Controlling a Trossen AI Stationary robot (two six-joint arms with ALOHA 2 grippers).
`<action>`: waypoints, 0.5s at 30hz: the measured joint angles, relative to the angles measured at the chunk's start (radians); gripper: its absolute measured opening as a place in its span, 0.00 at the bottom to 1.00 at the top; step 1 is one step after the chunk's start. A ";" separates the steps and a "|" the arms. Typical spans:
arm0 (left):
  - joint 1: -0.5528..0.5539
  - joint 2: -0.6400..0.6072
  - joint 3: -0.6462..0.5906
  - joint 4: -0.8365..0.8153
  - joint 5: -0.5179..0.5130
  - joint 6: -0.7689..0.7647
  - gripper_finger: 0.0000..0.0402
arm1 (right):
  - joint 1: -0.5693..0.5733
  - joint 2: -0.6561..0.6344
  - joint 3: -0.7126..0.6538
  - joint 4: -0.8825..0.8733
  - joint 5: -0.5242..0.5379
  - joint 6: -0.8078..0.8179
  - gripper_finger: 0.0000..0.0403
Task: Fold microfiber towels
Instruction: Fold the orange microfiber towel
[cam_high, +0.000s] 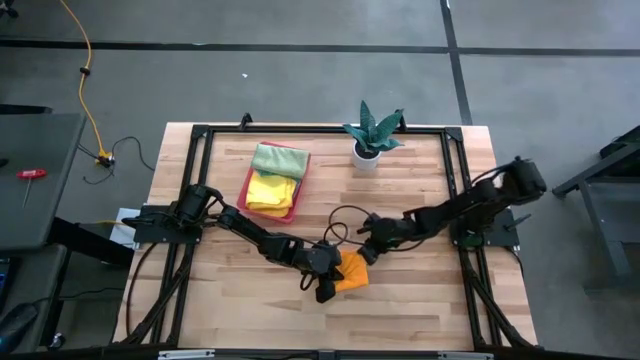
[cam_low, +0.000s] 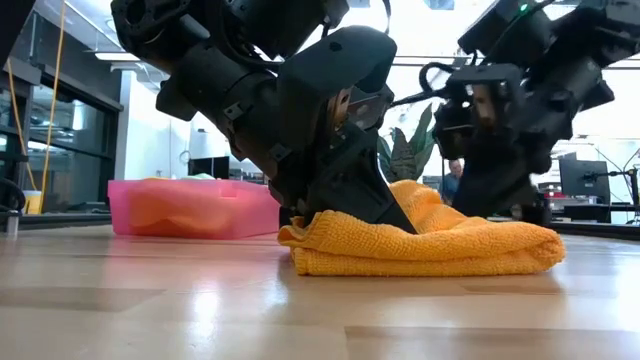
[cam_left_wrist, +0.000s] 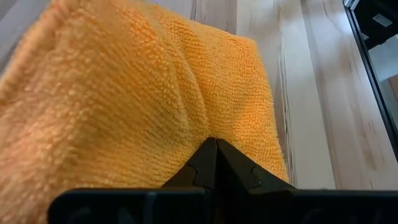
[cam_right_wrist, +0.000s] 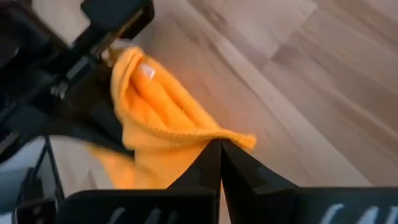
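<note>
One orange microfiber towel (cam_high: 352, 272) lies folded on the wooden table near its front middle, and also shows in the low view (cam_low: 430, 250). My left gripper (cam_high: 330, 280) is shut and comes down on it from the left (cam_left_wrist: 216, 144). My right gripper (cam_high: 366, 252) comes in from the right and is shut at a corner of the same towel (cam_right_wrist: 219, 144). A green towel (cam_high: 280, 158) and a yellow towel (cam_high: 270, 190) lie in the pink tray (cam_high: 248, 182). My left gripper presses its shut fingertips (cam_left_wrist: 205, 163) slanting down onto the top layer of the orange towel (cam_left_wrist: 199, 118); the cloth creases toward the tips. The towel lies flat on the table beneath it. My right gripper has its shut fingers at the towel's corner (cam_right_wrist: 245, 140), slanting down from the table's right. The hemmed edge (cam_right_wrist: 168, 127) runs up to the tips and the corner pokes out past them. How many layers it has, I cannot tell.
A potted plant (cam_high: 372, 135) stands in a white pot at the far middle. The pink tray (cam_low: 190, 208) sits at the far left of the table. Bare wood stretches along the near edge (cam_high: 330, 325). A black frame (cam_high: 460, 180) borders the table.
</note>
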 joint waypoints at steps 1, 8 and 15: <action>0.000 0.000 0.000 0.000 0.000 0.000 0.00 | -0.003 0.020 0.000 0.032 0.011 0.007 0.00; 0.000 0.000 0.000 0.001 -0.001 0.000 0.00 | -0.039 0.112 0.000 0.175 0.090 0.056 0.00; 0.000 0.000 0.000 0.001 -0.003 0.000 0.00 | -0.117 0.094 0.000 0.257 0.155 0.047 0.00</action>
